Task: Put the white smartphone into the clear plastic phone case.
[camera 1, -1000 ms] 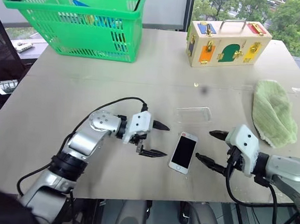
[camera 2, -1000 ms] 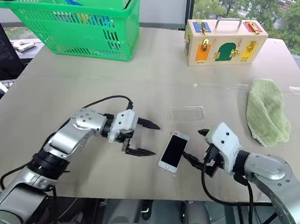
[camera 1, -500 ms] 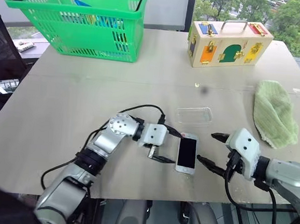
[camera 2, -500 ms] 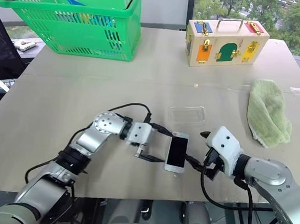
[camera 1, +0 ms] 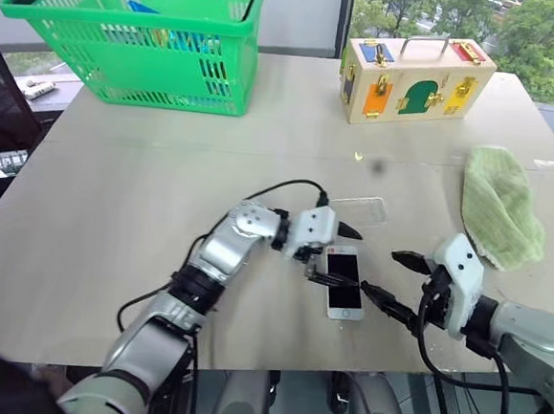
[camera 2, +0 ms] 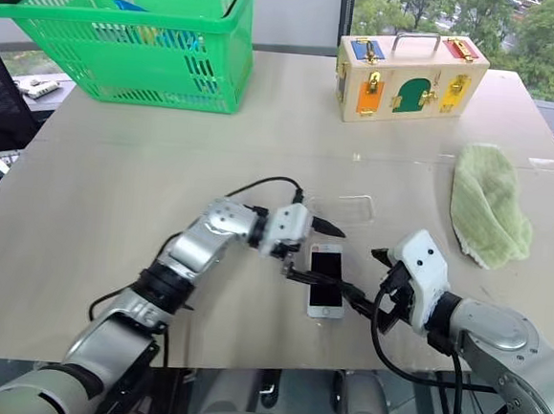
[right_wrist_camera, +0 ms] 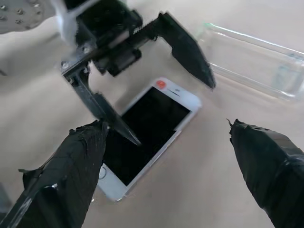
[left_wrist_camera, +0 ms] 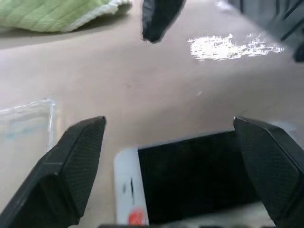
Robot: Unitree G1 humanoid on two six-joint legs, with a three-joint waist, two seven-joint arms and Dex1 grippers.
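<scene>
On the pale bench (camera 1: 116, 185) by the window, our left gripper (camera 1: 336, 254) stands wide apart straddling the top end of the white smartphone (camera 1: 345, 283), one finger over its screen, the other toward the clear phone case (camera 1: 358, 211) lying just beyond. Our right gripper (camera 1: 393, 281), also spread and empty, waits just beside the phone's right edge. To do this well, we judge the fingers should close on the phone's long edges, keeping it flat.
</scene>
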